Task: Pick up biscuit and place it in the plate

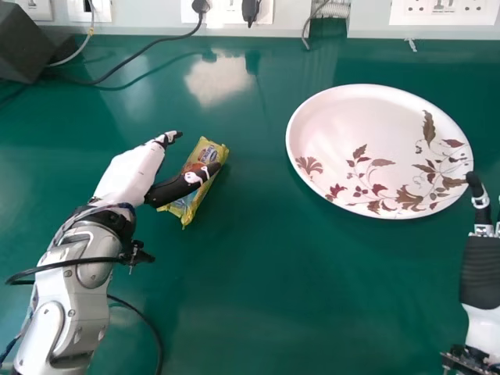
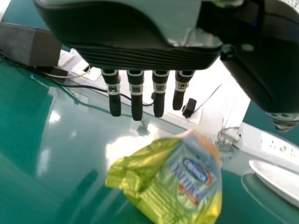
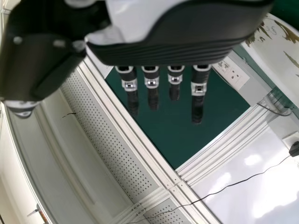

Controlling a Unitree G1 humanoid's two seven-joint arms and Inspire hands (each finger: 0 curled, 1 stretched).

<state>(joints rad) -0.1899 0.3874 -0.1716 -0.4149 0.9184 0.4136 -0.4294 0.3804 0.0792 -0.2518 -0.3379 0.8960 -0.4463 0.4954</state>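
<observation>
Green table (image 1: 242, 297) spreads under my work, and I have the biscuit (image 1: 187, 207) at nine o'clock from the centre of my head view, lying aslant in its yellow wrapper. My left hand (image 1: 129, 170) is beside it, fingers straight and open, with the thumb reaching over the packet and hiding its middle; whether it touches, I can't tell. The plate (image 1: 359, 117), white with brown leaves, sits between two and three o'clock. My right hand (image 1: 482, 269) is open too, one fingertip overlapping the plate's rim in my head view. Up at ten o'clock I see a black box (image 1: 23, 47), with a black cable (image 1: 148, 48) curving from near it towards the sockets (image 1: 226, 11) around twelve. Another cable (image 1: 148, 320) loops beside my left arm (image 1: 70, 316) at seven.
</observation>
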